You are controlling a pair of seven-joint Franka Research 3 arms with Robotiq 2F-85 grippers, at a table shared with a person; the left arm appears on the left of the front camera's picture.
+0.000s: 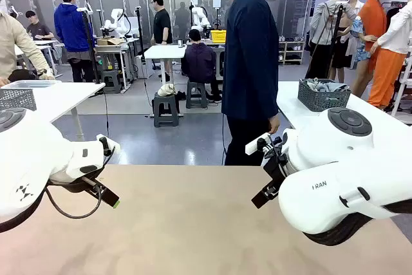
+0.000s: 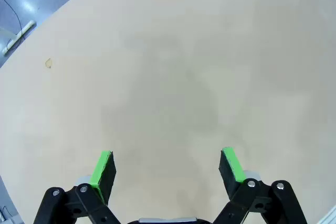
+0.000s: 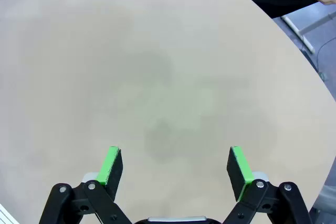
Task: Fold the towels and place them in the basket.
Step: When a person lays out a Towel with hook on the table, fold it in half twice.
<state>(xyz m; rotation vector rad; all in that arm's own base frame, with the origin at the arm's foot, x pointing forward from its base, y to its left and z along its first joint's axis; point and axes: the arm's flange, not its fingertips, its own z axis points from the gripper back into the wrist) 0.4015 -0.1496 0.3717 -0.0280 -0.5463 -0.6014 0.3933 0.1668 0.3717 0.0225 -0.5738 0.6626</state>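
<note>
Tan bench [image 1: 193,223] spreads wide, a person [image 1: 250,62] at its far edge. Behind, on a white side bench [image 1: 290,104], the dark basket [image 1: 324,101] holds what look like the towels [image 1: 325,85]. Left tool [image 2: 167,163] and right tool [image 3: 176,163] hang released; best wait high until cloth arrives.

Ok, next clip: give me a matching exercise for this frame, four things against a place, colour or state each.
Things
1. left end effector, black with green pads
2. person in a dark navy jacket
3. dark grey mesh plastic basket
4. smooth flat table under both arms

Matches
A. pale tan
B. standing at the table's far edge
C. open, held over the table
D. on a white side table at far right, with grey cloth inside

Pairs: 1-C, 2-B, 3-D, 4-A
</note>
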